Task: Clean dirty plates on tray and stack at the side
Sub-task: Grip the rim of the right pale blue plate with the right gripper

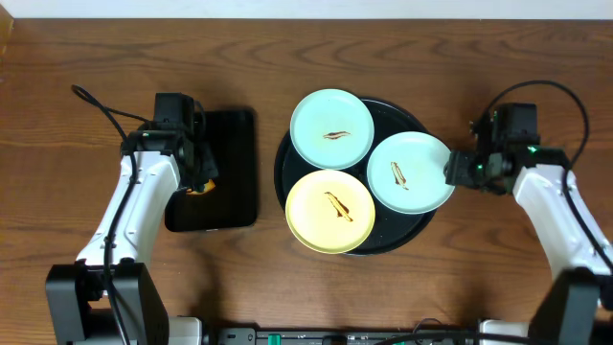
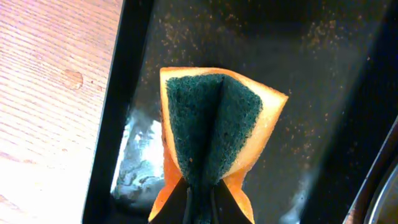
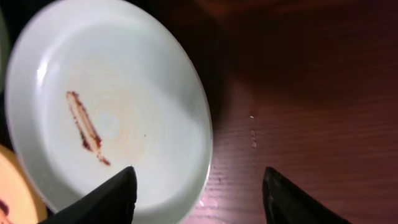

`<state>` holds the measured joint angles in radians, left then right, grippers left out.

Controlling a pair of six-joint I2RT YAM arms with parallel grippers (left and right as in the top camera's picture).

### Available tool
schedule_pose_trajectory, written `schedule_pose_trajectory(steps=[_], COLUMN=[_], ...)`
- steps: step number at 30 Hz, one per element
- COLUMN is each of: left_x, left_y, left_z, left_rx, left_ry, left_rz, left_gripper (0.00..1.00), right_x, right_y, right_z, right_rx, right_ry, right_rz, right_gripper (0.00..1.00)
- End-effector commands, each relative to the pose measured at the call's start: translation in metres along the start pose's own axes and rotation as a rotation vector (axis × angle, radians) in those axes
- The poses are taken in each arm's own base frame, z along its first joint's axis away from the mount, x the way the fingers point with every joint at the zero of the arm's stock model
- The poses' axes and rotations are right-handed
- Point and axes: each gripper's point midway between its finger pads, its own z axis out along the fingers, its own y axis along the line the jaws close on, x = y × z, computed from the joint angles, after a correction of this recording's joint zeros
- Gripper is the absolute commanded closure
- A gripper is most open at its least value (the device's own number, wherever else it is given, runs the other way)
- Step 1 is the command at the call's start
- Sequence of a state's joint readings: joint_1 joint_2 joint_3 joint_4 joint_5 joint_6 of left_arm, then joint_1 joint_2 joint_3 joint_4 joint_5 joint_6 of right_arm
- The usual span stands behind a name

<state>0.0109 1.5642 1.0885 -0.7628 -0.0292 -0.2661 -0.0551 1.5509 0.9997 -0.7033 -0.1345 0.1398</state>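
overhead: three smeared plates [image 1: 331, 128], two trays [image 1: 395, 117] (left claw [image 2: 200, 186] pinches sponge [image 2: 211, 124], right claw [image 3: 198, 177] wide).

Place: a robotics lab bench, by the look of it.
Bench: bare wooden table [image 1: 86, 57], a round black tray [image 1: 397, 117] set mid-table.
Machines: white left arm [image 1: 134, 206] left of the tray, white right arm [image 1: 560, 216] right of it, black cables [image 1: 96, 103] looping beyond both.
Props: three smeared plates [image 1: 331, 127] on the tray; an orange sponge [image 2: 214, 124] left of it.
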Motion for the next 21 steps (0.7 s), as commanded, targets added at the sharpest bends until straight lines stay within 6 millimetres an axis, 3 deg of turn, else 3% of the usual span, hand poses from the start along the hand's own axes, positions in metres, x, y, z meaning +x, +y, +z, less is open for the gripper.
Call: schedule_pose_trajectory(steps=[1,5,9,21], left_x=[-0.009,-0.009,-0.008,-0.009], left_y=[-0.002,-0.002,-0.002,-0.002], left_z=[-0.01,-0.01,-0.01,-0.01], left_rx=[0.007,0.007,0.007,0.007], left_ry=[-0.034,-0.034,-0.034,-0.034], left_rz=[-0.01,-0.01,-0.01,-0.01], left_gripper=[0.92,0.93,0.92,0.92], right_x=[-0.004,-0.002,0.001,0.002], right_y=[0.001,-0.002,-0.004,-0.005], right_z=[0.013,0.032,0.043,0.044], right_rx=[-0.02,-0.016,-0.009,-0.008], right_ry=[0.021,0.052,0.075,0.082], right_rz=[-0.01,-0.005,-0.002,-0.001], right_gripper=[0.39,0.47,0.64,0.95])
